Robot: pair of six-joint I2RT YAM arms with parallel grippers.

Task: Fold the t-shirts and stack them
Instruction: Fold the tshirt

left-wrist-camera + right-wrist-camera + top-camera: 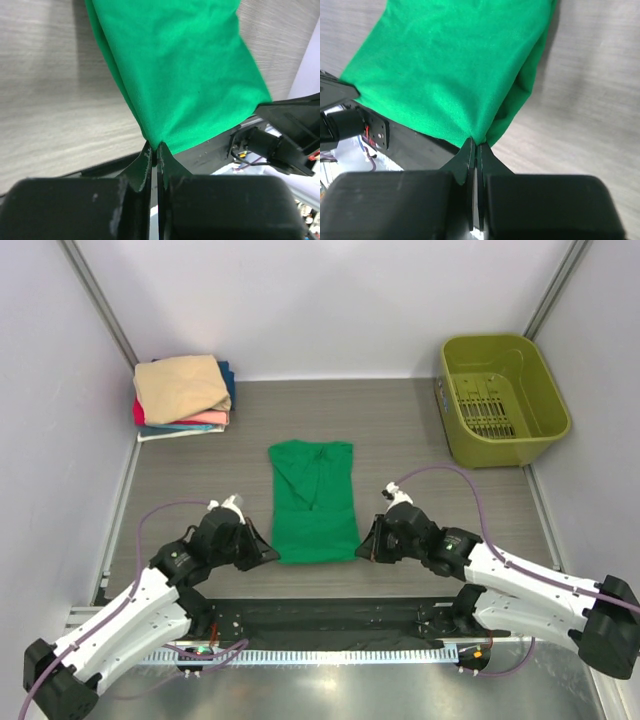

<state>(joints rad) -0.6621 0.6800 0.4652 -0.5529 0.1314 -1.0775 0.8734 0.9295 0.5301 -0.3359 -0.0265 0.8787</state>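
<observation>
— Overhead?
— The green t-shirt (pixel 313 502) lies mid-counter (pixel 420 440) (folded t-shirts (pixel 183 395) stacked far left).
— Left wrist?
— The left end effector (pixel 154 151) is clenched on its near-left corner.
— Right wrist?
— The right end effector (pixel 475 146) pinches the near-right corner.

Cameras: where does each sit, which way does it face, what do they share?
Top external: above and behind the bases, looking down at the table; left arm and right arm show.
Left wrist: on its arm, looking along shut jaws at a corner of the green t-shirt.
Right wrist: likewise, the opposite corner.
Shared: the green t-shirt.
</observation>
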